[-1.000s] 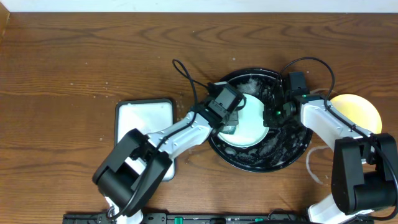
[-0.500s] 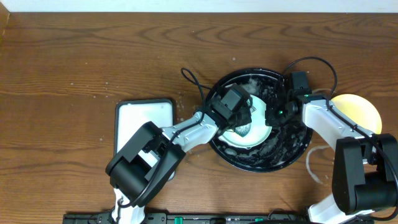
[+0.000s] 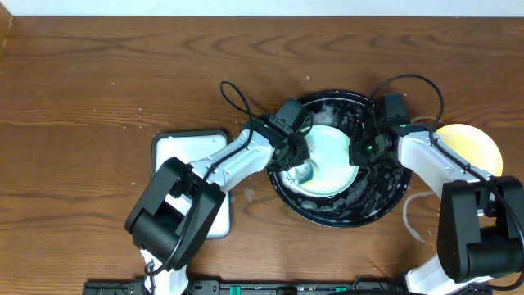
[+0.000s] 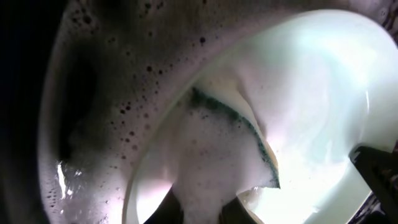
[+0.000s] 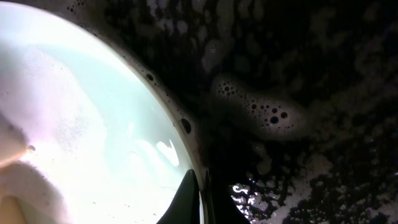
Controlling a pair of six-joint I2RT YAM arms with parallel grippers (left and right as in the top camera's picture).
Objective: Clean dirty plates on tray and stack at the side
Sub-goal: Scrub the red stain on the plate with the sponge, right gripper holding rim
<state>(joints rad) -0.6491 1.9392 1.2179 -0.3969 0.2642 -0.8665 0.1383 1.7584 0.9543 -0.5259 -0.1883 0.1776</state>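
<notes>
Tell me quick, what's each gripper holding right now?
Left gripper: shut on the sponge.
Right gripper: shut on the plate rim.

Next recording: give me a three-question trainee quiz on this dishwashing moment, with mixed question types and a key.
1. True or false: the yellow plate lies inside the black basin.
2. What is the left gripper shut on? A) a soapy sponge B) the basin's rim C) nothing
3. Which part of the pale plate does the right gripper pinch?

Key:
1. False. It lies on the table, outside the basin on the right arm's side.
2. A.
3. Its rim, on the side nearest the right arm.
</notes>
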